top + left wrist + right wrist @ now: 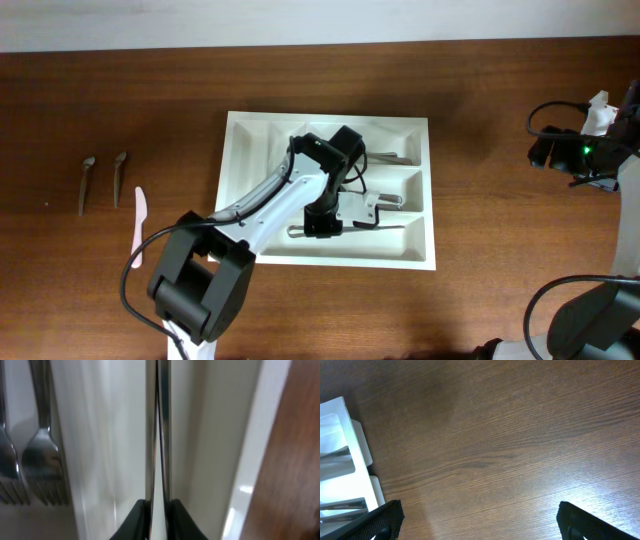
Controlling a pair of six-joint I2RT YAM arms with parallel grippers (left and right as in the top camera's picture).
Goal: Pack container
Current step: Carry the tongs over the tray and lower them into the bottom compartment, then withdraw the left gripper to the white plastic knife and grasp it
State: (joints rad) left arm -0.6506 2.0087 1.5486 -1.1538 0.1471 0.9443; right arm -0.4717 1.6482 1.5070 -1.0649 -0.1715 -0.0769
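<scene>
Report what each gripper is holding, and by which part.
Left gripper: shut on a slim metal utensil, pinched near one end; which end cannot be told. Right gripper: open, holding nothing.

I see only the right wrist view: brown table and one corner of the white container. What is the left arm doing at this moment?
Observer: The left gripper is shut on a thin metal cutlery piece, at the container's wide compartment nearest the robot base.
Operator: Is some cutlery outside the container?
Observer: Yes. A spoon, a second spoon and a white knife lie on the table, left of the container.
Operator: And what is already packed?
Observer: Forks lie in the compartment beside the held piece.
</scene>
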